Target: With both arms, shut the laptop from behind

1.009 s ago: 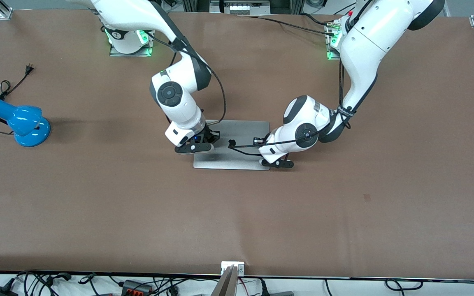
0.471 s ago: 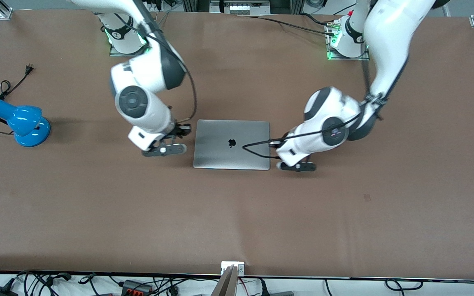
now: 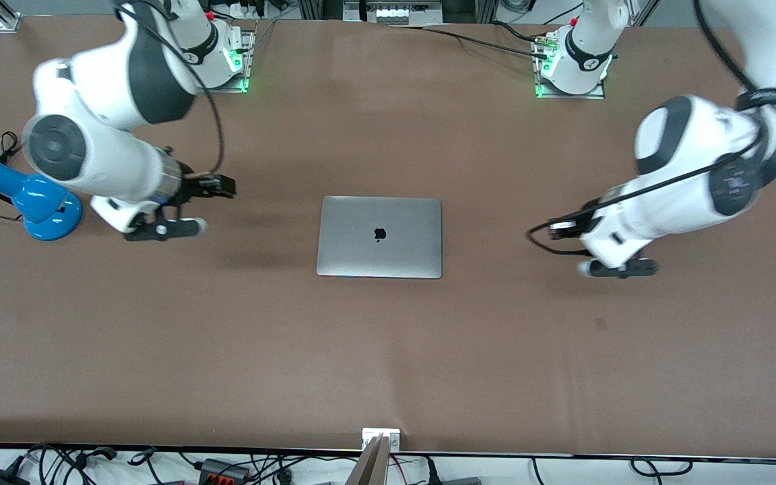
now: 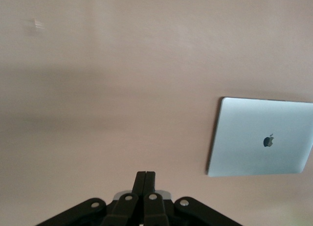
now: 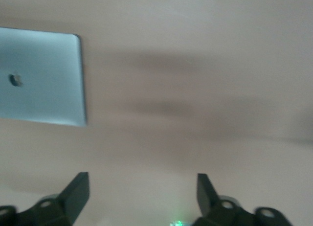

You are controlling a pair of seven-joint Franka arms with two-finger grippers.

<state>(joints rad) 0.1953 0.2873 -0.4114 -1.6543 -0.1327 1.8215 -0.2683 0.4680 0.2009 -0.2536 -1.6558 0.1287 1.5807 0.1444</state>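
The laptop (image 3: 379,237) lies closed and flat in the middle of the table, its silver lid with the dark apple logo facing up. It also appears in the left wrist view as the laptop (image 4: 261,138) and in the right wrist view as the laptop (image 5: 39,74). My left gripper (image 3: 617,269) hangs over bare table toward the left arm's end, well apart from the laptop; the left gripper (image 4: 145,174) is shut on nothing. My right gripper (image 3: 162,229) is over bare table toward the right arm's end; the right gripper (image 5: 143,179) is open and holds nothing.
A blue desk lamp (image 3: 31,199) with a black cord and plug (image 3: 46,113) lies at the right arm's end of the table, close beside the right arm's wrist. Cables run along the table edge nearest the front camera.
Both arms have swung up and away from the laptop toward their own ends of the table. The right gripper has opened. The closed lid is now fully uncovered.
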